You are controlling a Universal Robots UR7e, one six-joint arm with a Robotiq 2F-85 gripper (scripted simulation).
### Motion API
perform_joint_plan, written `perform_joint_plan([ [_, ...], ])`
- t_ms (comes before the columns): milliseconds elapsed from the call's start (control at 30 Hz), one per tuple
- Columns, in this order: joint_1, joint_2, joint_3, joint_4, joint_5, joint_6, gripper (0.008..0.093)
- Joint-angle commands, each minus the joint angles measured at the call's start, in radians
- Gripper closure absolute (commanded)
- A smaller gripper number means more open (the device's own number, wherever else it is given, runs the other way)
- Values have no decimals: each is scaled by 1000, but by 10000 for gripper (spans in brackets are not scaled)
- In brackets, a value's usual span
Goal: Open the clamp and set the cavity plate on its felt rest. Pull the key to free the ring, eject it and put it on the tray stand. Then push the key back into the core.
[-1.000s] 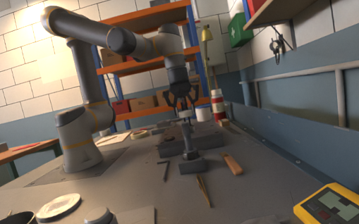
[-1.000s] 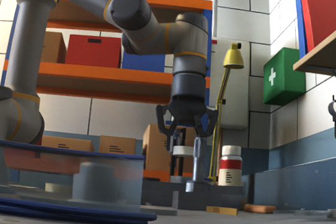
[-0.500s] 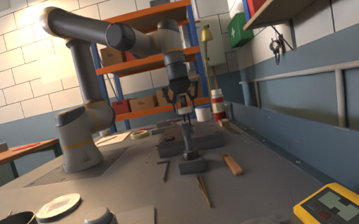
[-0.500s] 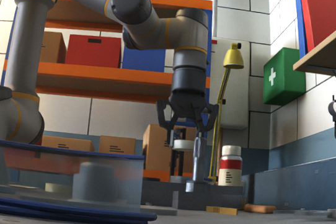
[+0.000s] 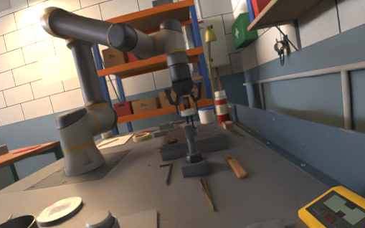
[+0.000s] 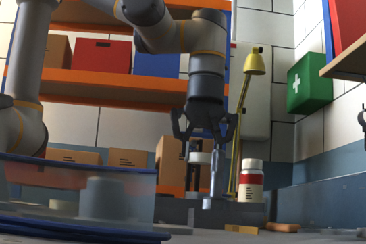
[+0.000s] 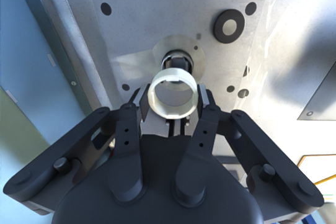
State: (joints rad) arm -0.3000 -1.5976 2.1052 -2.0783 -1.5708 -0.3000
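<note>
The white ring is in my gripper, which is closed on it and holds it in the air. I am above the grey mold base. Straight below the ring, the wrist camera shows the round core in the base. The clamp lever stands upright on its block just in front of the base. A black ring-shaped disc sits on the base's left part.
The orange and blue shelving stands behind the base. A white-capped red bottle and a white tub stand at the back. An orange-handled tool, tweezers and a hex key lie on the bench in front.
</note>
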Motion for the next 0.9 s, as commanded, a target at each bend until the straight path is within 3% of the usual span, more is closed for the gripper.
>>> perform_joint_plan([
  [0,0,0,0,0,0,0,934],
  [200,0,-12,-15,25,0,0,934],
  [400,0,-91,-176,260,0,0,934],
  [533,0,-110,-274,380,0,0,934],
  [867,-26,-120,-278,398,0,-25,934],
])
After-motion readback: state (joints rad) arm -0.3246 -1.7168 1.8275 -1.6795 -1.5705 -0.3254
